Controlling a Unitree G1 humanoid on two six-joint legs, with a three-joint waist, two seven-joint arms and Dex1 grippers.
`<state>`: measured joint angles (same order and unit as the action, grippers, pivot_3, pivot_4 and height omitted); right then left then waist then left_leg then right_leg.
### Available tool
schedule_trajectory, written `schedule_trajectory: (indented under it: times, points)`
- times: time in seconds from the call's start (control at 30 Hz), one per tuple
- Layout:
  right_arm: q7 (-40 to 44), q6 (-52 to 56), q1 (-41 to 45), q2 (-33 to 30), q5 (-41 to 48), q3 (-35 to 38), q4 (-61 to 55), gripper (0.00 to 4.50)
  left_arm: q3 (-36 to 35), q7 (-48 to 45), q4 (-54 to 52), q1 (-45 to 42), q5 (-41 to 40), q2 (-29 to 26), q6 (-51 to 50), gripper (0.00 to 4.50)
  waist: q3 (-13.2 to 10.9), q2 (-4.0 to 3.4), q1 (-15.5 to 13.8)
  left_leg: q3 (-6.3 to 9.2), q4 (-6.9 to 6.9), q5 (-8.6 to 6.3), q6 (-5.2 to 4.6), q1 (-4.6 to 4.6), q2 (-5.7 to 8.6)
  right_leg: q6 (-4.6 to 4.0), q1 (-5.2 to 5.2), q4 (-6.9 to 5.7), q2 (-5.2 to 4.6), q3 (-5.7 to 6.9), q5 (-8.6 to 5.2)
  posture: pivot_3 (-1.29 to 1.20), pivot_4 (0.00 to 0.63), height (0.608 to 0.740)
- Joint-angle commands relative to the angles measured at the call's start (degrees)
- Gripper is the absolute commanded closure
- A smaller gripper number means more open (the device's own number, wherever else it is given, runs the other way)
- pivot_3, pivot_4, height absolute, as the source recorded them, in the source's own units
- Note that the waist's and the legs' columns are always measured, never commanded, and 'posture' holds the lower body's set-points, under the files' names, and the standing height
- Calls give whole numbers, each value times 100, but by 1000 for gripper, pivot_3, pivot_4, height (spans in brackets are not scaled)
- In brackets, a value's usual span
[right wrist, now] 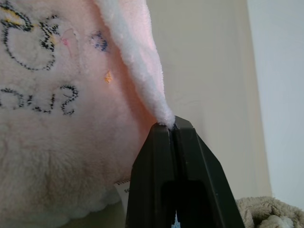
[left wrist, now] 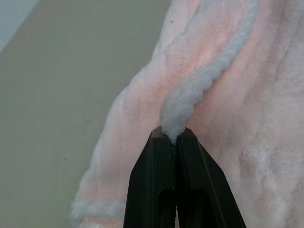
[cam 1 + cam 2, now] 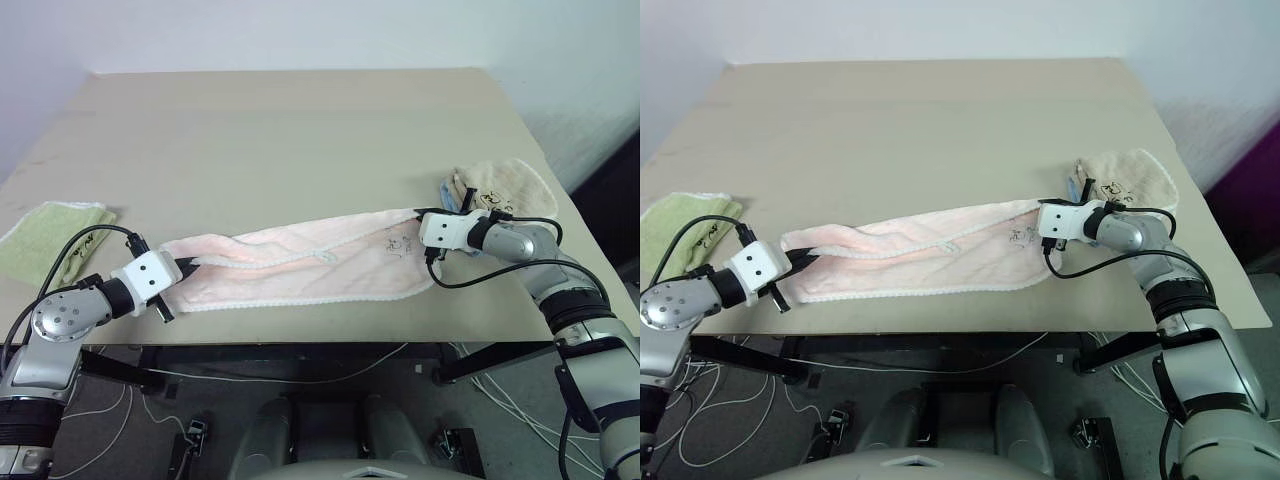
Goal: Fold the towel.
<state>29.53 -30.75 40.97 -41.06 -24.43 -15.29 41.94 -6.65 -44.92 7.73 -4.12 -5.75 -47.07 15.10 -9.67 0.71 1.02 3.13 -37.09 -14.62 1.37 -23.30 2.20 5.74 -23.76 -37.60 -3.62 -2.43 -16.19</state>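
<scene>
i see the towel stretched long across the lower middle of the head view, running from lower left up toward the right, on the front part of the table. it is pale pink with a white stitched edging along its near edge, and a small dark print sits near its right end. its upper edge is lifted and folded a little over the rest.

my left gripper is at the towel's left end, in the lower left of the frame. in the left wrist view its two black fingers are pressed together with a bit of the white edging pinched between their tips, so it is clamped on the towel.

my right gripper is at the towel's right end, right of centre in the frame. the right wrist view shows its fingers closed tight on the towel's white-edged corner, with the dark print on the pink cloth beside them and a small white tag low near the fingers.

a light green towel lies at the left edge of the table, well apart from the pink one. a beige towel lies bunched at the table's right side, just behind my right wrist.
</scene>
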Motion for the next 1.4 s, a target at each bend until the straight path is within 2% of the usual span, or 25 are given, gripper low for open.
schedule_trajectory:
  times: [0.03,0.2,0.33,0.53,0.77,0.97,1.07,1.13,1.27,1.4]
  points:
    - [-10,-29,227,-5,109,104,17,4468,-299,203,-31,-105,-121,75,13,4500,0,0,0,0,0,0,0,0,0,0,0,0,0,0,0,0,150,740]
    - [154,70,408,45,511,333,-27,4468,-536,362,26,-415,-385,217,-248,4500,0,0,-1,0,-1,0,0,0,0,0,0,0,0,0,0,0,150,740]
    - [381,208,776,84,919,543,36,4468,-554,514,460,-1011,-374,297,-429,4500,0,0,-3,1,-1,0,0,0,0,0,0,0,0,1,0,0,150,740]
    - [412,152,1752,123,1046,621,890,4468,-277,520,1845,-2634,-167,376,-347,4500,-2,3,-15,3,-4,1,1,-4,3,1,-1,0,1,5,1,0,150,740]
    - [561,-198,2823,-101,1100,714,1753,4468,8,544,4016,-4917,291,352,318,4500,-5,8,19,-1,-7,7,10,-20,8,2,-21,-3,2,3,1,0,150,740]
    - [1240,-269,2910,-413,1621,1050,1490,4468,-18,384,4723,-5676,330,69,715,4500,-6,8,98,-16,-6,13,21,-44,7,3,-60,-35,3,-8,1,0,150,740]
    - [1847,-36,2454,-567,2189,1323,784,4468,-123,63,4491,-5472,136,-105,841,4500,-6,8,147,-14,-4,8,11,-44,6,3,-61,-37,3,-8,0,0,150,740]
    - [2351,475,1747,-700,2721,1499,-244,4468,-301,-476,3918,-4952,-274,-214,606,4500,-6,8,152,-13,-3,7,9,-45,5,3,-61,-37,4,-8,0,0,150,740]
    - [3097,1917,200,-1070,3754,1804,-2427,4468,-646,-1551,2116,-3345,-1248,-491,-410,4500,-6,3,160,-13,-7,2,1,-50,-1,3,-65,-40,-2,-12,-1,0,150,740]
    - [3515,3172,-1162,-1494,4510,2119,-3955,4468,-1042,-2172,318,-1533,-2059,-884,-1818,4500,-8,0,142,-6,-22,1,-1,-73,-3,3,-81,-47,-10,-17,0,0,150,740]
